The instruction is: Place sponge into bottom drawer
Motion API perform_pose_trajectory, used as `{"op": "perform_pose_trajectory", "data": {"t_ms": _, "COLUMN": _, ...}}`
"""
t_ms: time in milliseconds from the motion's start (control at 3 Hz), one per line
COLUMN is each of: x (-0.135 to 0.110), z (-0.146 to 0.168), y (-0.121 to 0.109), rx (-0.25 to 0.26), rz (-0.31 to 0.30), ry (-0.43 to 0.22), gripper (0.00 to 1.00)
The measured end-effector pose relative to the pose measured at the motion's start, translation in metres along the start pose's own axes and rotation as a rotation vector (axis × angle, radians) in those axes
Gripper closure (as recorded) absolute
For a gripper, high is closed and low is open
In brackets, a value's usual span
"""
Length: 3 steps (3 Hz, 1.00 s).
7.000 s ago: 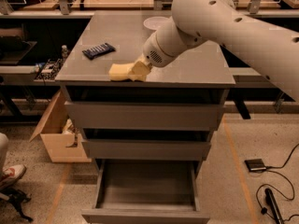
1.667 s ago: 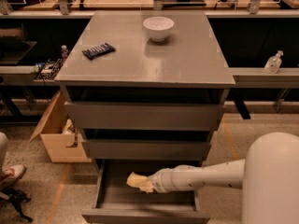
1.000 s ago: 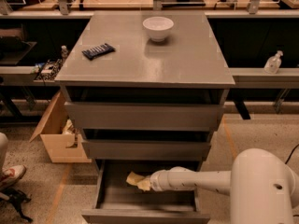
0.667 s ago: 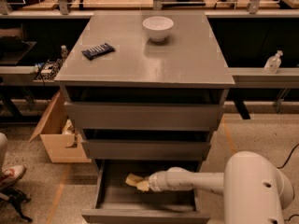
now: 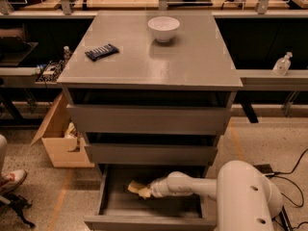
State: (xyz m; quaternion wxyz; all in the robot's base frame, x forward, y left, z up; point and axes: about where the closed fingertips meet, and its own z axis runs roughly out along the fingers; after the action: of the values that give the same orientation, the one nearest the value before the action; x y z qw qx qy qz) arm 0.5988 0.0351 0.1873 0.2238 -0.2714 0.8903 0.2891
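Three grey drawers (image 5: 149, 120) in one stack, the bottom drawer (image 5: 144, 208) pulled open. One sponge (image 5: 136, 188) and one gripper (image 5: 147, 192), both inside it. One white bowl (image 5: 163, 28) near the back edge of the top (image 5: 192, 57), one dark blue bar (image 5: 101, 51) near the left edge. One cardboard box (image 5: 60, 146).

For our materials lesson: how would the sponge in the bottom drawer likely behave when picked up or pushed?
The sponge, at the gripper inside the bottom drawer, looks like pale foam, so probably light and squashy. Its blocky shape suggests it would slide, not roll.
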Motion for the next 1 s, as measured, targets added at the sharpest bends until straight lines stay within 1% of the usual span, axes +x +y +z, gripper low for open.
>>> {"op": "perform_pose_trajectory", "data": {"t_ms": 333, "x": -0.0009, "z": 0.0024, "y": -0.0019, "rx": 0.0, "rz": 0.002, "ry": 0.0, "gripper": 0.83}}
{"op": "perform_pose_trajectory", "data": {"t_ms": 1000, "x": 0.0008, "z": 0.005, "y": 0.0009, "rx": -0.005, "rz": 0.003, "ry": 0.003, "gripper": 0.37}}
